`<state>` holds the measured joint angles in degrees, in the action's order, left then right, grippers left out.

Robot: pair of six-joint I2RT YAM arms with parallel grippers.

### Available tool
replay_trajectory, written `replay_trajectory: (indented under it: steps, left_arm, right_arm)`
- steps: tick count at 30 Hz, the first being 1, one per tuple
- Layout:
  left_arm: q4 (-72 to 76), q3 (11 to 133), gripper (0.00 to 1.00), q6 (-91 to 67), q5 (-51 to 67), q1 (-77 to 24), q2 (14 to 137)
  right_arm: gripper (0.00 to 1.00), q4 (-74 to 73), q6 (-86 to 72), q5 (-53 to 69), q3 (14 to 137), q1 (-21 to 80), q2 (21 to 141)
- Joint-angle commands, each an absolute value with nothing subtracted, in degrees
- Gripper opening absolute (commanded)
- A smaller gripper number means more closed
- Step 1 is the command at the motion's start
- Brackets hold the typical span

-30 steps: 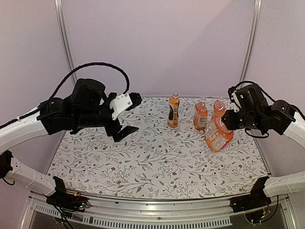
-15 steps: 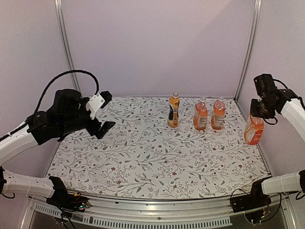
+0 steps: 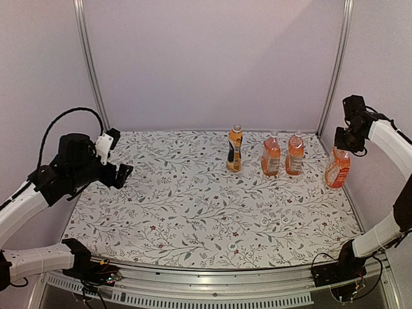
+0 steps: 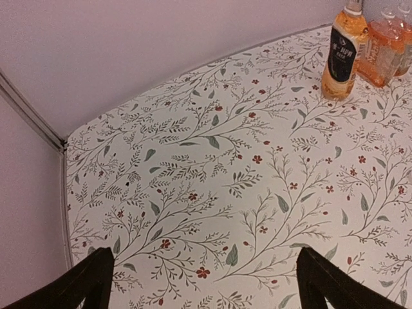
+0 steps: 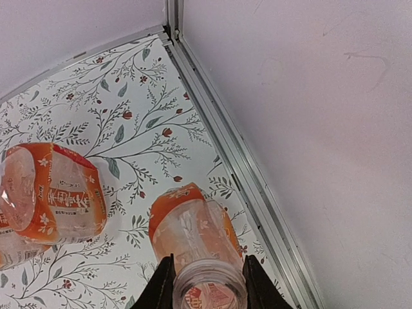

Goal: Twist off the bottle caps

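Observation:
My right gripper is shut on the neck of a squat orange-label bottle and holds it upright by the table's right rail. In the right wrist view this bottle shows an open mouth with no cap, between my fingers. I cannot tell whether it rests on the table. A tall dark-label bottle and two squat bottles stand at the back, each with a white cap. My left gripper is open and empty at the left edge. A small white cap-like thing lies near the front.
The floral table has a metal rail along its right side, close to the held bottle, with the wall just beyond. In the left wrist view the tall bottle stands far off at the upper right, with the left gripper well above the table.
My right gripper has carried the squat bottle from the table's right-middle out to the right rail and still holds it there. My left arm has drawn back to the left edge.

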<state>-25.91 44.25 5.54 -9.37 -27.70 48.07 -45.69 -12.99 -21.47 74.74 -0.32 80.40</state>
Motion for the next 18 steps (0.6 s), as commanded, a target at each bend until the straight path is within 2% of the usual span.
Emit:
replay_trajectory:
  steps: [1, 11, 18]
  left_arm:
    - [-25.0, 41.1, 1.0, 3.4, -6.6, -23.5, 45.6]
    - [-26.1, 36.8, 1.0, 2.7, -4.1, -18.0, 40.5]
    - [-26.3, 35.3, 1.0, 2.7, -3.4, -16.1, 38.3]
  right_arm:
    - [0.0, -42.5, -12.3, -18.1, 77.6, -2.3, 83.2]
    - [0.0, -36.3, -13.6, -11.5, 82.7, -2.5, 93.6]
    - [0.0, -37.3, -13.9, -12.4, 88.6, -2.2, 102.1]
